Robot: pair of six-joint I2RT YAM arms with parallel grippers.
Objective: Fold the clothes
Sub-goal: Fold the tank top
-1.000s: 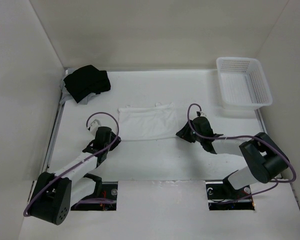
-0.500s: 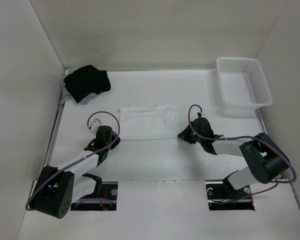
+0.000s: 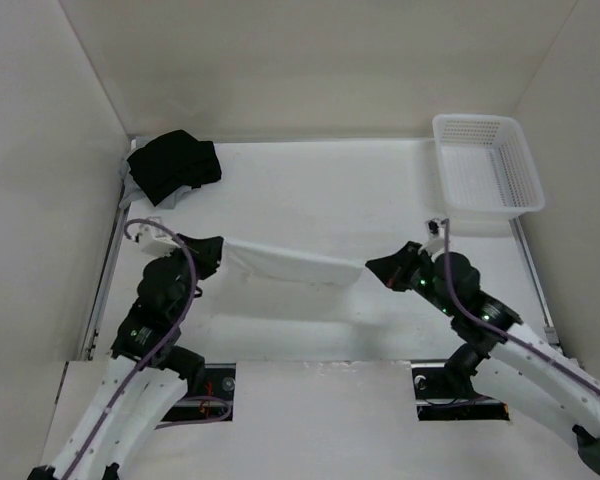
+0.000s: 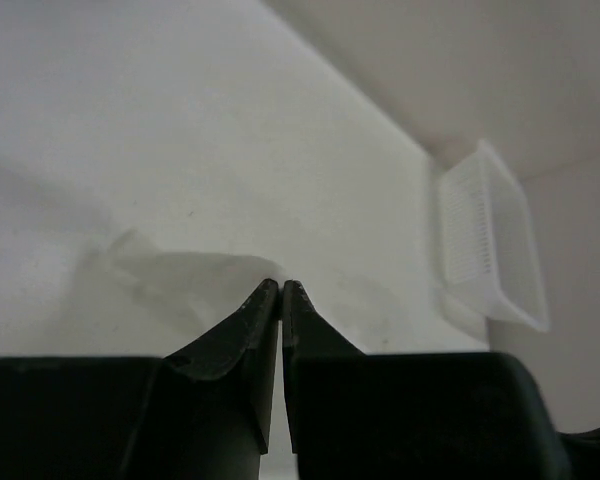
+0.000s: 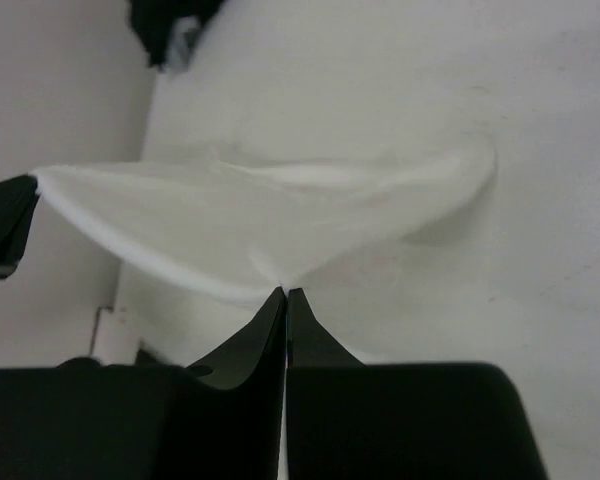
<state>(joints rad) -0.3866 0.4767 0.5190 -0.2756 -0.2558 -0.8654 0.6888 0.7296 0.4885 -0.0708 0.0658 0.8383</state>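
The clothes (image 3: 290, 264), one thin white garment, hang off the table as a sagging band stretched between my two grippers. My left gripper (image 3: 218, 252) is shut on its left end and my right gripper (image 3: 373, 266) is shut on its right end. In the right wrist view the garment (image 5: 260, 215) spreads wide in front of the shut right gripper (image 5: 285, 291), pinched at its near edge. In the left wrist view the left gripper (image 4: 281, 285) has its jaws pressed together; the pinched fabric barely shows there.
A white plastic basket (image 3: 485, 165) stands at the back right, also in the left wrist view as the basket (image 4: 485, 240). A black cloth bundle (image 3: 175, 165) lies at the back left corner. White walls enclose the table on three sides.
Both grippers shut on the garment's near corners, then lifted almost straight up. The garment, flat on the table before, now hangs stretched between them.
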